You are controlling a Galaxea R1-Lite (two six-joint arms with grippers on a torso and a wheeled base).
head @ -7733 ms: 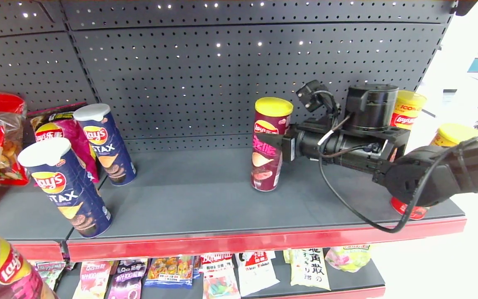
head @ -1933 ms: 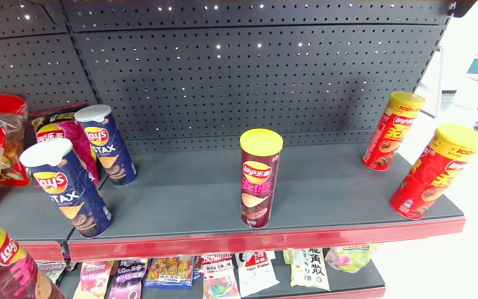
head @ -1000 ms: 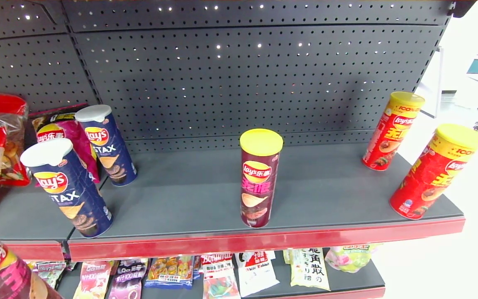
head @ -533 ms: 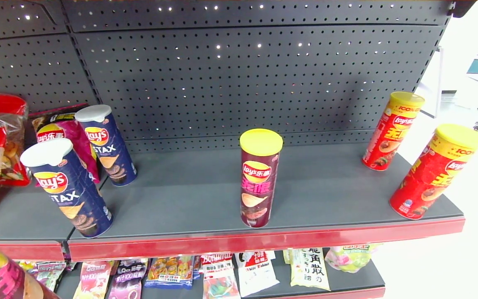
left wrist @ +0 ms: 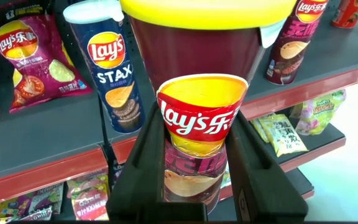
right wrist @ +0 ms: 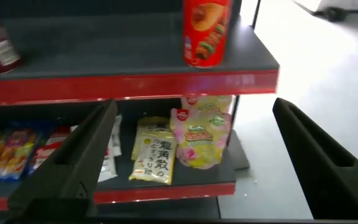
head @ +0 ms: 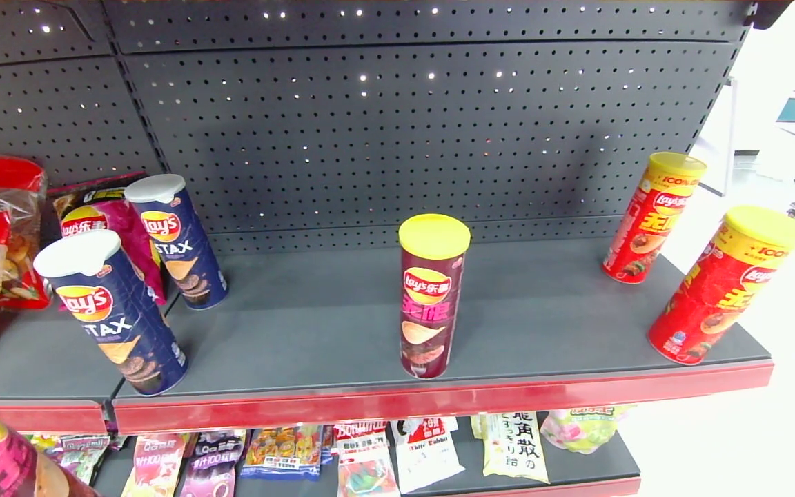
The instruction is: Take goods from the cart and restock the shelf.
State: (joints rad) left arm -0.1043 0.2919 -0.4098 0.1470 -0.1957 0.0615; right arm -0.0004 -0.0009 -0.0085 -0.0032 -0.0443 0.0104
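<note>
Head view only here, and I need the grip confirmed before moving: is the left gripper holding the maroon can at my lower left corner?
Observer: Yes, the left gripper is shut on the maroon can, clamped across its body.
Operator: And the right gripper?
Observer: The right gripper is open, nothing between its fingers.
Operator: Where is it pointing?
Observer: At the snack bags on the lower shelf, below the front red can.

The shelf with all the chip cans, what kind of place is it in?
Most likely a shop, or a practice one: a metal shelf with a red front strip and pegboard back, chip cans grouped by kind, and snack packets on the shelf below.
</note>
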